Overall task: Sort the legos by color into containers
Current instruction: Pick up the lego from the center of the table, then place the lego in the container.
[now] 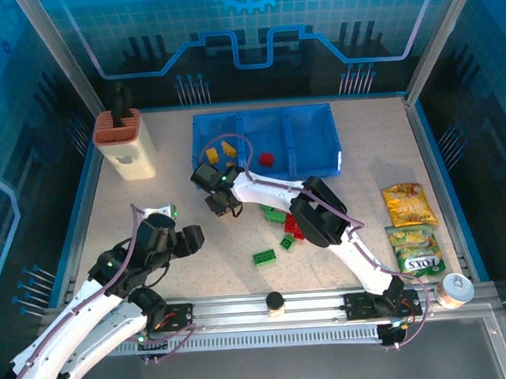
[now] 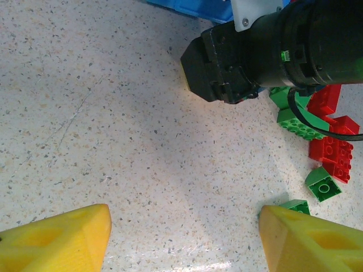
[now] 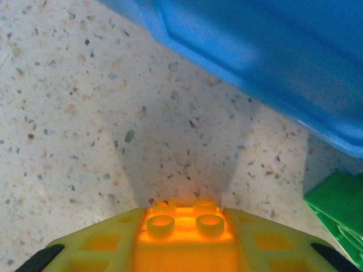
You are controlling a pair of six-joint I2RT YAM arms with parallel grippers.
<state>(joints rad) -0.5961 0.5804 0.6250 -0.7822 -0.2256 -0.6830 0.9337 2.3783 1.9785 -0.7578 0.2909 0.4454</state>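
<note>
The right end effector [image 1: 219,196] is pinched on a yellow-orange brick [image 3: 184,226], which sits between its fingers [image 3: 91,252] with the studs facing forward. It is low over the table [image 3: 68,113], just outside the near wall of the blue tray [image 3: 272,51]. Whether the brick is clear of the table cannot be told. The left end effector [image 2: 184,238] hangs near it, fingers spread and nothing between them.

The main risk is probably the tray wall. The brick is close to it, so a forward move without enough lift could knock the brick or a finger against the rim. That could push the tray along the table or twist the brick out of the grip. The grip looks narrow, though little more than the studs of the small brick sticks out ahead of the fingers, and a light bump might still be enough to loosen it.

Placement is the second risk. Yellow bricks [image 1: 223,148] lie in the left compartment [image 1: 232,126] and a red brick [image 1: 267,159] lies in the middle compartment [image 1: 267,133]. A release too far right would mix the colours. A release from too high could let the brick bounce over the low divider.

The two arms are also close, so a swing by either one could make them collide or scatter the loose green bricks [image 2: 295,122] and red bricks [image 2: 332,153] lying just beside them.
</note>
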